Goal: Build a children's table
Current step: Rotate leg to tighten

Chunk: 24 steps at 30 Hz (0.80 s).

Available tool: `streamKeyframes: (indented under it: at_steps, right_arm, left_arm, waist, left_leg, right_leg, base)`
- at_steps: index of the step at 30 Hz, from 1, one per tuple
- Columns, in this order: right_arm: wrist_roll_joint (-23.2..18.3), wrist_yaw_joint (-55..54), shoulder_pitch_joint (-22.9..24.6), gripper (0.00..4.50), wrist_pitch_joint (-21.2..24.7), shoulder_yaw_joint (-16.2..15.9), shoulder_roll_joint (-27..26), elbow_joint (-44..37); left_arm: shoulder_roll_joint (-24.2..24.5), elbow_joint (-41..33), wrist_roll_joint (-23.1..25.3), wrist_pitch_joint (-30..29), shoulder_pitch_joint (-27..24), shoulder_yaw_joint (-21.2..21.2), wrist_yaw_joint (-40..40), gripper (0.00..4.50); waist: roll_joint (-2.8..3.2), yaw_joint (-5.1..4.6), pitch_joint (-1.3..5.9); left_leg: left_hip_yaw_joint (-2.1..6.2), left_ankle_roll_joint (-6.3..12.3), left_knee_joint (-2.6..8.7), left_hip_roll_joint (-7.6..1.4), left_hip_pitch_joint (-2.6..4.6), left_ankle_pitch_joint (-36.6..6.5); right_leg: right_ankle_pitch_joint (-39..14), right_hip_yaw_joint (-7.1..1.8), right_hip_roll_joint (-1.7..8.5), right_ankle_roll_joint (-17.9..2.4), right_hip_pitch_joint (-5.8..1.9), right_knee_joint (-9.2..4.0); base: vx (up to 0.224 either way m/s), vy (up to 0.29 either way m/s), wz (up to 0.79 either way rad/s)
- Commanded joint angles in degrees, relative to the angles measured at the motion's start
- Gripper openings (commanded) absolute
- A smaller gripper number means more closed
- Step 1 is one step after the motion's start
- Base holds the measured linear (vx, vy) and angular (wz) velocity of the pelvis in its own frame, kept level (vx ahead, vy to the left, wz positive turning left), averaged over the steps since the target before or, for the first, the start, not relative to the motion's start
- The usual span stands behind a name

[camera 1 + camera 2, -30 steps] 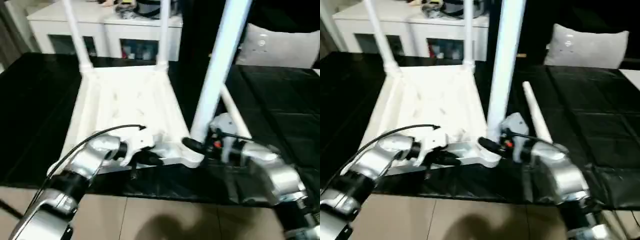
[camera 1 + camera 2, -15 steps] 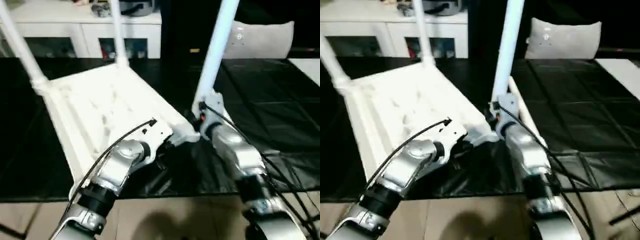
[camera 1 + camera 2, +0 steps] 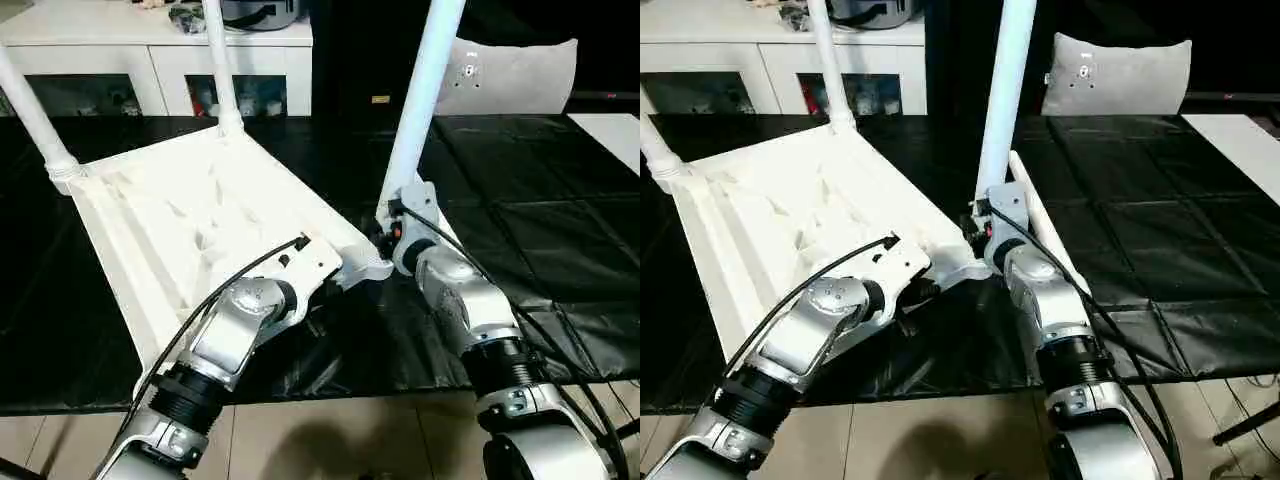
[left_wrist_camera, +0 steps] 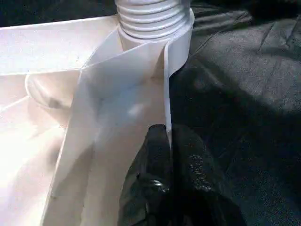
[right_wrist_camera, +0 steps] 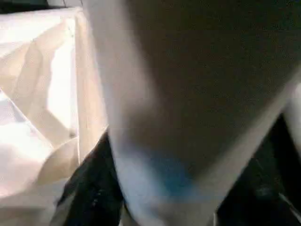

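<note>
The left hand [image 4: 169, 188] is pinched closed on the near rim of the upturned tabletop [image 3: 190, 220]. The right hand [image 3: 392, 232], mostly hidden behind the wrist, wraps the base of the upright leg [image 3: 418, 100] at the near corner socket. A loose leg [image 3: 1040, 225] lies just beside it on the black worktop [image 3: 540, 230]. Two far legs [image 3: 222, 65] run out of frame, before a white cabinet [image 3: 150, 45].
</note>
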<state>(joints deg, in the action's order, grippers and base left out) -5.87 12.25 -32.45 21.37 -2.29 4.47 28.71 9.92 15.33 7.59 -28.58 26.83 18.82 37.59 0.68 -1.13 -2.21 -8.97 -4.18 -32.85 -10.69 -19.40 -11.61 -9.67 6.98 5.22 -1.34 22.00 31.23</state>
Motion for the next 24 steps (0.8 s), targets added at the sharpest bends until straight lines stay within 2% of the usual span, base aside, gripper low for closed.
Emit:
streamKeyframes:
  at_steps: [1,3,5,6,8,10,11,12,14,16,17,18,19,20,22,24]
  right_arm:
    - [1.13,2.04,2.84,2.96,2.56,-1.56,1.44,0.97]
    - [1.12,2.15,2.89,3.13,2.53,-1.59,1.50,0.82]
    - [0.56,4.94,5.02,3.27,2.54,-2.05,3.22,-3.93]
    - [-0.07,6.76,6.46,3.40,2.34,-2.17,4.26,-7.00]
    - [-0.07,6.76,6.46,3.48,2.34,-2.17,4.26,-7.00]
    - [-1.70,11.87,9.42,3.67,1.08,-2.82,7.05,-12.88]
    - [-1.70,11.87,9.42,3.85,1.08,-2.82,7.05,-12.88]
    - [-2.35,14.35,10.63,3.85,0.47,-3.13,8.63,-15.14]
    - [-2.89,16.27,11.44,3.97,-0.21,-3.15,9.91,-16.61]
    - [-4.57,20.71,12.22,4.27,-1.48,-2.39,12.42,-18.60]
    - [-4.57,23.15,12.32,4.27,-2.49,-2.50,14.43,-19.21]
    - [-4.57,23.15,12.32,4.33,-2.49,-2.50,14.43,-19.21]
    - [-4.18,25.46,12.35,4.44,-3.89,-2.90,16.41,-19.63]
    - [-4.69,28.92,12.34,4.44,-4.65,-3.36,18.37,-20.25]
    - [-5.34,32.38,12.43,4.44,-5.19,-3.83,20.10,-21.01]
    - [-4.92,39.88,12.48,4.44,-6.65,-6.58,24.27,-21.73]
  left_arm:
    - [2.36,1.25,0.97,1.84,0.23,0.17,1.04,0.00]
    - [2.44,1.33,0.98,1.93,0.24,0.16,1.08,0.00]
    - [4.62,3.53,1.14,4.49,0.69,-0.30,2.10,0.00]
    - [5.57,4.61,1.11,5.54,0.99,-0.63,2.59,0.00]
    - [5.57,4.61,1.11,5.54,0.99,-0.63,2.59,0.00]
    - [7.38,6.50,1.10,7.85,1.57,-0.39,4.21,0.00]
    - [7.38,6.50,1.10,7.85,1.57,-0.39,4.21,0.00]
    - [8.26,7.50,1.15,9.00,1.81,0.13,5.33,0.00]
    - [9.02,8.30,1.19,10.40,1.94,0.69,6.53,0.00]
    - [10.51,9.74,0.72,13.93,2.02,1.69,9.91,0.00]
    - [11.68,10.42,0.31,16.80,1.98,2.60,12.90,0.00]
    - [11.68,10.42,0.31,16.80,1.98,2.60,12.90,0.00]
    - [12.77,11.03,0.07,18.45,2.02,3.44,15.49,0.00]
    - [13.96,11.70,0.10,20.75,2.25,4.40,18.12,0.00]
    - [14.98,12.12,-0.22,22.72,2.40,5.16,20.91,0.00]
    - [16.78,12.33,-0.60,25.55,2.98,6.93,26.47,0.00]
  waist:
    - [-0.18,0.87,2.39]
    - [-0.12,1.02,2.50]
    - [-0.22,1.36,2.55]
    - [-0.22,1.99,2.70]
    - [-0.45,2.37,2.94]
    - [-0.12,2.91,3.40]
    - [-0.11,3.18,3.41]
    - [0.23,3.22,3.24]
    - [0.10,3.37,3.26]
    - [0.20,3.43,3.06]
    - [0.21,3.60,3.00]
    - [0.20,3.58,3.03]
    - [0.26,3.63,2.97]
    - [0.00,4.02,3.04]
    - [0.09,4.25,2.93]
    - [-0.13,4.67,3.02]
  left_leg:
    - [0.74,1.20,4.73,-2.16,-0.70,-18.97]
    - [0.59,1.56,4.61,-2.20,-0.62,-17.48]
    - [0.45,1.98,4.45,-2.06,-0.77,-15.94]
    - [0.38,2.34,4.37,-2.12,-0.64,-15.05]
    - [0.30,2.75,4.28,-2.09,-1.15,-11.89]
    - [0.11,3.71,3.70,-1.92,-1.63,-6.93]
    - [0.07,3.94,3.60,-2.07,-1.58,-6.26]
    - [0.09,4.06,3.68,-2.06,-1.66,-6.09]
    - [-0.07,4.19,3.54,-2.04,-1.48,-6.86]
    - [-0.12,3.88,3.80,-2.10,-1.33,-9.34]
    - [-0.09,3.94,3.77,-2.02,-1.17,-10.34]
    - [-0.11,3.71,3.81,-2.19,-1.13,-10.55]
    - [-0.17,3.50,3.84,-2.23,-0.95,-10.69]
    - [-0.10,3.48,3.83,-2.27,-0.83,-11.30]
    - [-0.21,3.70,3.83,-2.36,-0.64,-11.37]
    - [-0.22,4.12,3.78,-2.47,-0.67,-11.07]
  right_leg:
    - [-22.99,-3.16,3.83,-6.88,-2.06,-3.80]
    - [-22.02,-3.27,3.90,-7.34,-2.05,-3.64]
    - [-21.75,-3.25,3.86,-7.56,-2.13,-3.71]
    - [-21.90,-3.31,3.87,-6.89,-2.16,-3.69]
    - [-18.38,-3.47,3.71,-7.16,-2.40,-3.00]
    - [-11.09,-3.49,3.53,-8.56,-2.71,-2.12]
    - [-9.63,-3.49,3.53,-8.95,-2.71,-1.91]
    - [-9.37,-3.40,3.53,-9.62,-2.75,-1.77]
    - [-10.38,-3.38,3.46,-9.39,-2.69,-2.01]
    - [-14.21,-3.32,3.38,-8.61,-2.60,-2.45]
    - [-16.28,-3.24,3.36,-8.08,-2.45,-2.80]
    - [-16.56,-3.36,3.43,-8.00,-2.42,-2.72]
    - [-16.72,-3.39,3.34,-8.14,-2.22,-2.74]
    - [-17.33,-3.39,3.44,-8.12,-2.31,-2.65]
    - [-16.75,-3.46,3.39,-8.54,-2.15,-2.64]
    - [-16.01,-3.49,3.48,-8.94,-2.26,-2.38]
  base:
    - [0.000,0.000,0.00]
    - [0.000,0.000,0.00]
    - [0.000,0.000,0.00]
    - [0.000,0.000,0.00]
    - [0.000,0.000,0.00]
    - [0.000,0.000,0.00]
    - [0.000,0.000,0.00]
    - [0.000,0.000,0.00]
    - [0.000,0.000,0.00]
    - [0.000,0.000,0.00]
    - [0.000,0.000,0.00]
    - [0.000,0.000,0.00]
    - [0.000,0.000,0.00]
    - [0.000,0.000,0.00]
    - [0.000,0.000,0.00]
    - [0.000,0.000,0.00]
